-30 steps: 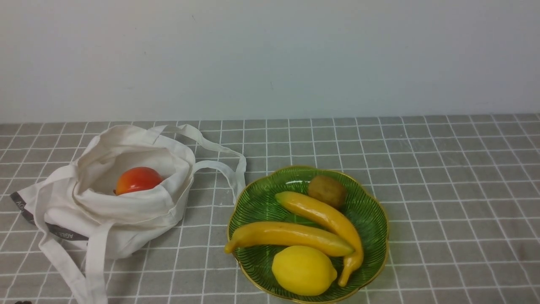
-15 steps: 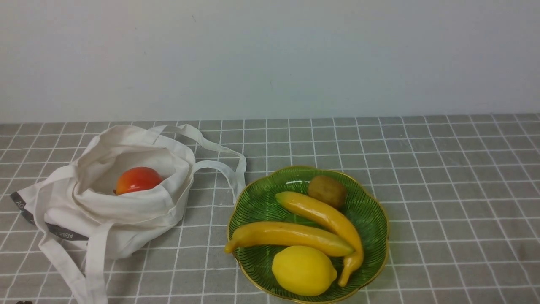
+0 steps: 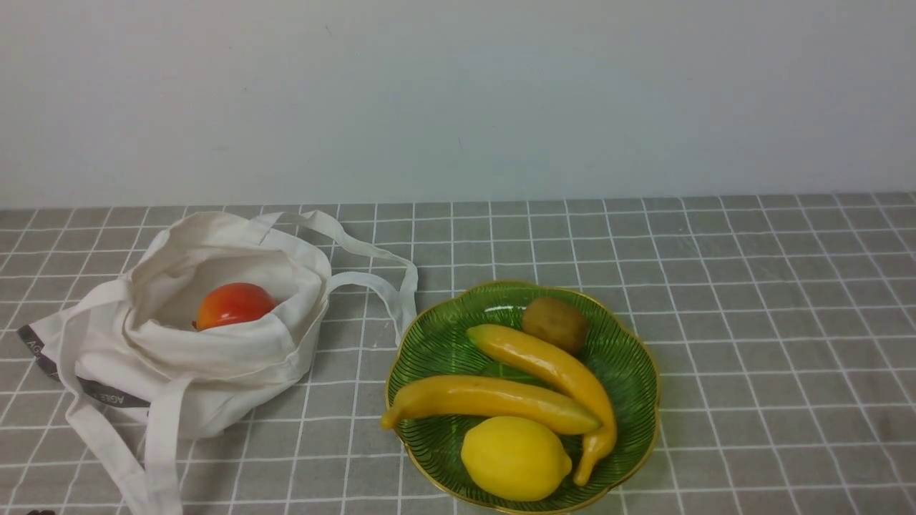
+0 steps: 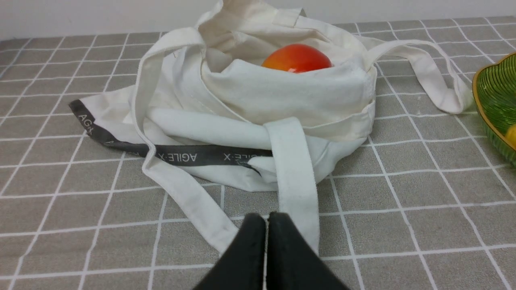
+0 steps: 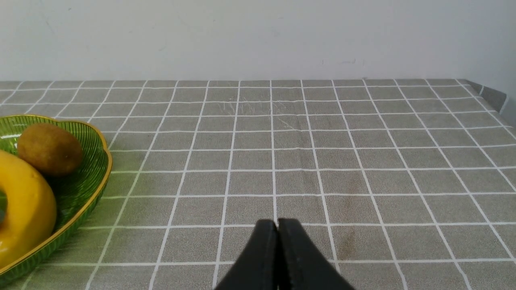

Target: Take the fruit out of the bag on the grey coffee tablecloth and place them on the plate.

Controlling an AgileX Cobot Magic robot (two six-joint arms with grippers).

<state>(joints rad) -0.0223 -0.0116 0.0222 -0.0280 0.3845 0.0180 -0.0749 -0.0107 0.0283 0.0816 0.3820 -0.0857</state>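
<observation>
The left pincer (image 4: 266,219) is pressed closed with nothing between its tips, low over the grey checked tablecloth (image 3: 751,343). Directly ahead of it, just beyond the tips, a flat handle (image 4: 296,173) of the white bag (image 3: 200,336) lies across the cloth, and a second handle runs off beside it. Beyond the handles sits the slumped bag itself, its dark lettered strip (image 4: 181,155) facing the pincer. A round red-orange fruit (image 4: 297,58) rests inside the bag's open mouth, half hidden behind the folded front edge of fabric, so that edge and the handles lie between the pincer and the fruit. How deep the fruit sits I cannot quite tell.

To the right of the bag, close to one looped handle but apparently not touching it, stands the green plate (image 3: 429,343) with a gold rim. On it lie two bananas (image 3: 494,404), the nearer one resting its tip over the farther, a lemon (image 3: 515,458) at the near edge against them, and a brown kiwi (image 3: 554,323) at the far side.

The right pincer (image 5: 277,225) is also closed and holding nothing, above bare cloth, with the plate off to its left and well apart.
</observation>
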